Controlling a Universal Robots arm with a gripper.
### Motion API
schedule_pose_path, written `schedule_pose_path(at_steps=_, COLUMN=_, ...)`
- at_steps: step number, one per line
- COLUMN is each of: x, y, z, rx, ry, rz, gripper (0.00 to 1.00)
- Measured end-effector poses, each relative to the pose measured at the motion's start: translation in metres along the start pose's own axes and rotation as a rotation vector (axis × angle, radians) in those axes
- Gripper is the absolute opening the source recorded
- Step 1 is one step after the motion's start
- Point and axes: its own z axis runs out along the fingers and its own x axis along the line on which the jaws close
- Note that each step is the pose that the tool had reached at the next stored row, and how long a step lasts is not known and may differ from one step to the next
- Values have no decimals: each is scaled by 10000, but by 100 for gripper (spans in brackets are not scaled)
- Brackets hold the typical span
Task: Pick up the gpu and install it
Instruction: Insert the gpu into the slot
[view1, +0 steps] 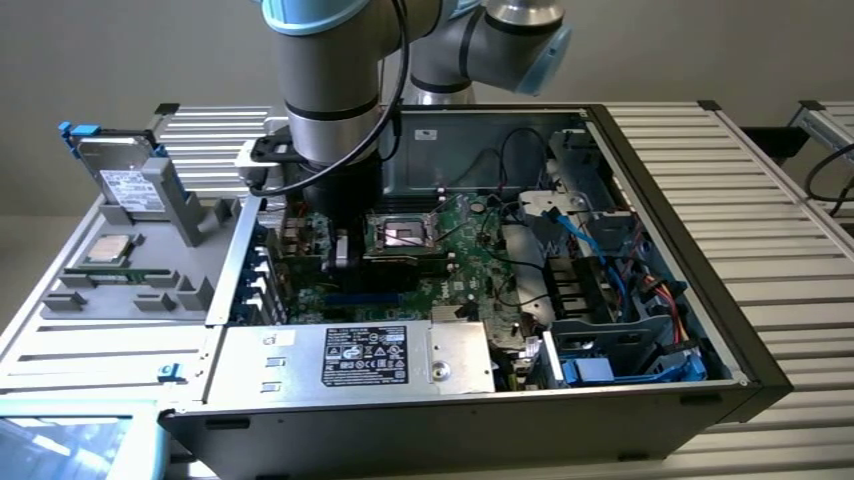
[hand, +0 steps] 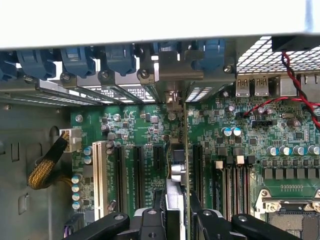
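In the exterior view my gripper (view1: 350, 252) reaches down into the open computer case (view1: 747, 350), just above the green motherboard (view1: 461, 250). The gpu (hand: 173, 196) stands on edge between my fingers (hand: 154, 220). I see it edge-on as a thin silver and green strip, running from my gripper (hand: 175, 222) toward the rear slot openings. Its silver end bracket (hand: 172, 97) sits against the case's back wall. The card lies along a black expansion slot (hand: 196, 170) on the motherboard (hand: 135, 130). I cannot tell whether its lower edge is seated. The gripper is shut on the card.
Blue slot clips (hand: 120, 57) line the rear wall. Memory slots (hand: 235, 182) and the processor socket (view1: 400, 236) lie beside the card. A power supply (view1: 360, 357) fills the front. Cables (view1: 587, 240) crowd the exterior view's right. A hard drive (view1: 134, 185) stands on a grey fixture (view1: 80, 300).
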Motion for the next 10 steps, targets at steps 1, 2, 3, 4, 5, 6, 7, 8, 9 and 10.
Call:
schedule_pose_path(at_steps=1, x=0, y=0, z=0, rx=2, ry=0, rz=0, gripper=29)
schedule_pose_path(at_steps=2, x=0, y=-1, z=1, rx=2, ry=-1, rz=0, gripper=29)
schedule_pose_path(at_steps=3, x=-1, y=-5, z=1, rx=2, ry=-2, rz=-1, gripper=29)
schedule_pose_path(at_steps=4, x=-1, y=-9, z=1, rx=1, ry=-2, rz=-1, gripper=29)
schedule_pose_path(at_steps=5, x=-1, y=-11, z=1, rx=2, ry=-1, rz=0, gripper=29)
schedule_pose_path(at_steps=6, x=-1, y=-11, z=2, rx=5, ry=1, rz=0, gripper=29)
schedule_pose_path(at_steps=7, x=-1, y=-12, z=3, rx=10, ry=1, rz=0, gripper=29)
schedule_pose_path(at_steps=8, x=-1, y=-12, z=4, rx=11, ry=0, rz=0, gripper=29)
schedule_pose_path(at_steps=9, x=-1, y=-13, z=5, rx=13, ry=-1, rz=0, gripper=29)
schedule_pose_path(at_steps=10, x=-1, y=-17, z=6, rx=13, ry=-2, rz=0, gripper=29)
